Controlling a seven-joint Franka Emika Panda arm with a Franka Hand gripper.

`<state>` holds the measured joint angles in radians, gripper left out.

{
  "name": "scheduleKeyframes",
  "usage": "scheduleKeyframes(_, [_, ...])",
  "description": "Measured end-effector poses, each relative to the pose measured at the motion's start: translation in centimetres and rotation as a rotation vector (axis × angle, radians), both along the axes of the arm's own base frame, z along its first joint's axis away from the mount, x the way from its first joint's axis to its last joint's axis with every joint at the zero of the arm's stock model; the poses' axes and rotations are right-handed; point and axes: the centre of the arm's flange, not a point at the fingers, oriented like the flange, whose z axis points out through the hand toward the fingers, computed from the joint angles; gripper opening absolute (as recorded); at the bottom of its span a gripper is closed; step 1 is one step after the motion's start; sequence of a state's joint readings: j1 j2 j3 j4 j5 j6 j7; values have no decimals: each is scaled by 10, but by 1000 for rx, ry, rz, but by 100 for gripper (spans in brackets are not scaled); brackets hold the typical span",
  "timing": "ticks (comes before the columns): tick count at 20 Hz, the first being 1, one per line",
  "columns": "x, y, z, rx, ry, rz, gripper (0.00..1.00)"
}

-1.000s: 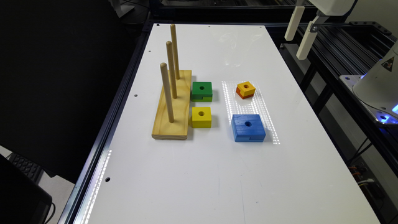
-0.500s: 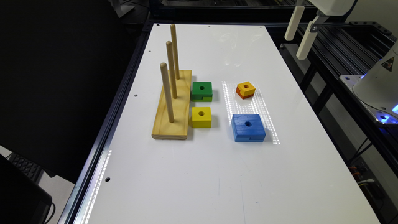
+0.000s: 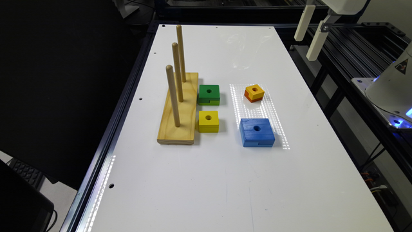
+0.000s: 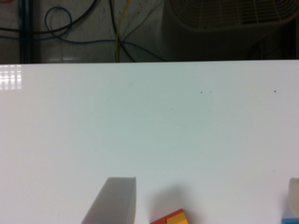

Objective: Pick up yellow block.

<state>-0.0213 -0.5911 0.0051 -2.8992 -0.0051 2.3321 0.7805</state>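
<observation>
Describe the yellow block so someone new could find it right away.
Find the wooden peg board on the white table. The yellow block sits beside its near end, next to the green block. It is yellow all over, unlike the orange-bottomed block.

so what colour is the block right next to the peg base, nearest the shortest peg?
Plain yellow all over, the yellow block; clearest in the exterior view.

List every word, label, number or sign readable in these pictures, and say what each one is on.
No readable words or numbers.
A yellow triangular warning sticker sits on the white robot base at the exterior view's right; its symbol is too small to make out.
The blocks and peg board carry no writing.
</observation>
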Motion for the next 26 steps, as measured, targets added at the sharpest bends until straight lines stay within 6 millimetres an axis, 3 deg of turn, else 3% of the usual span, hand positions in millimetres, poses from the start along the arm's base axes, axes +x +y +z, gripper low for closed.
scheduleKeyframes(11, [17, 2, 2, -3, -27, 6, 100])
scheduleKeyframes(26, [68, 14, -1, -2, -21, 21, 100])
